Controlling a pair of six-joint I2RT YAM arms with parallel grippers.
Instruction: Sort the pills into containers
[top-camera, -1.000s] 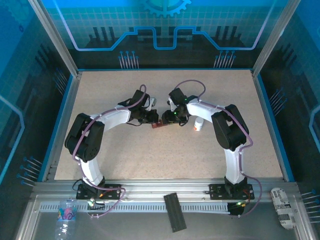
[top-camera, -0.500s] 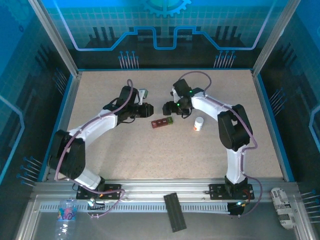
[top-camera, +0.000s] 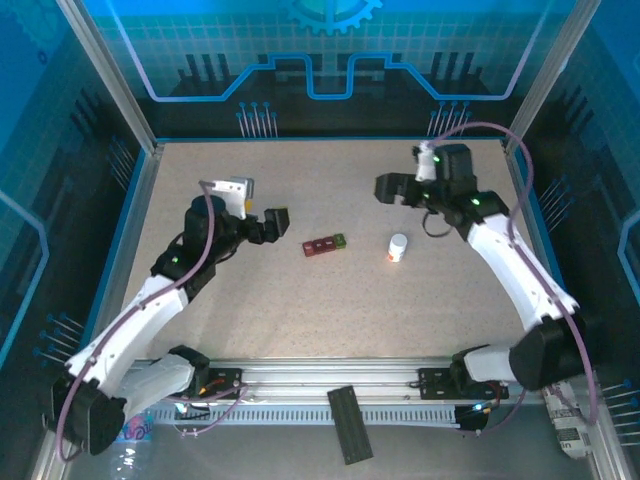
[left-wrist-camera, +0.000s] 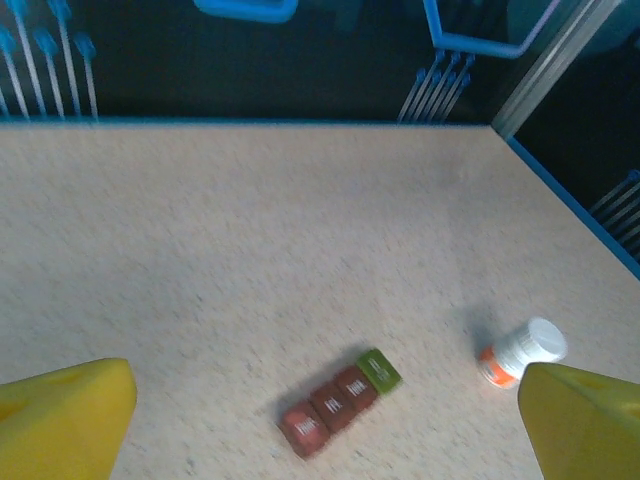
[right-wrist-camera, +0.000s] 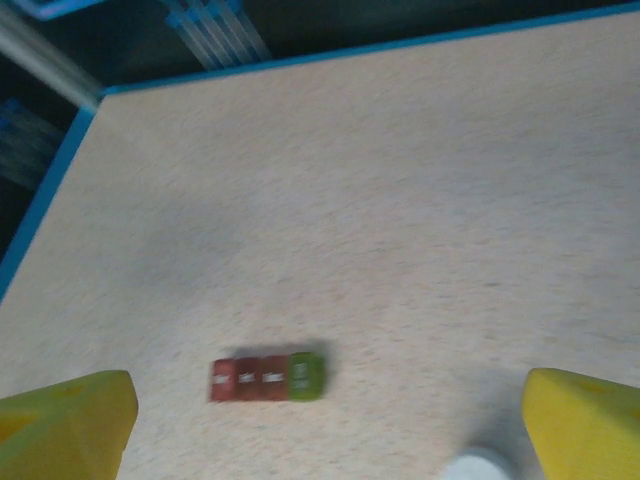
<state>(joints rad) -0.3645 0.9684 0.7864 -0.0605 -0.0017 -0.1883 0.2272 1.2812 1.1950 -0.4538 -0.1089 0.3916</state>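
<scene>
So the containers (top-camera: 325, 245) are one little joined strip sitting about mid-table (top-camera: 300, 310), well away from every edge, three dark red squares and a green one on the end. Its long axis runs roughly parallel to the near edge, tilted a touch, with the green end pointing toward the right edge and the small white bottle (top-camera: 398, 247), which stands near that end but clear of it

Both pincers are spread wide with nothing in them. In each wrist view the yellow fingertips sit way out at the bottom corners with the strip on the table between them. The left gripper (top-camera: 277, 222) hangs just off the red end of the strip, a bit toward the far edge. The right gripper (top-camera: 390, 188) is further off, up toward the far right corner, past the bottle

My read: left arm is the nearer one and it's at a clear slant to the strip's length, so it would come in at an angle at the red side. To pinch across the narrow width it would need a wrist turn first. Lids look closed to me, but the wrist shots are blurry
</scene>
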